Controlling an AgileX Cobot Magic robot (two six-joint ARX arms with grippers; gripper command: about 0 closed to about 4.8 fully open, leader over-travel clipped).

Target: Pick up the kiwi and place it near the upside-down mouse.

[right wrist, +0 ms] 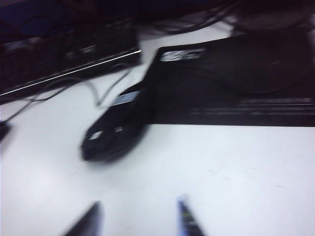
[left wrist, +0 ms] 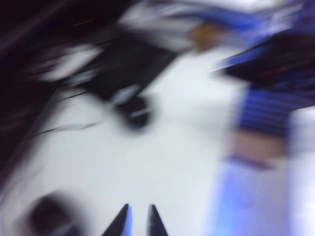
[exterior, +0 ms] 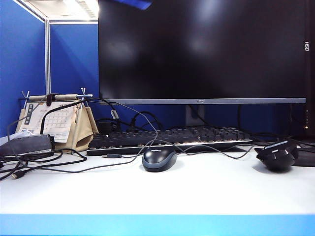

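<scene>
Exterior view, left to right: tan card calendar stand point(exterior: 59, 123) at 9 o'clock of the white bench point(exterior: 197, 191), amid loose black cables point(exterior: 74, 162). Long black keyboard point(exterior: 167, 137) at 12 o'clock of the smooth blue-grey dome mouse point(exterior: 159, 159). Glossy black angular upside-down mouse point(exterior: 278, 155) at 3 o'clock of that dome mouse, well apart, just beside a flat black mouse pad point(exterior: 305, 158).

Left gripper point(left wrist: 139, 223): fingers narrowly parted, nothing between, above bare bench; view badly smeared. Brown blur point(left wrist: 204, 34) far off, too smeared to call the kiwi; cannot tell the kiwi's place.

Right gripper point(right wrist: 138, 221): fingers partly open, holding nothing, above bench near the upside-down mouse point(right wrist: 115, 132).
</scene>
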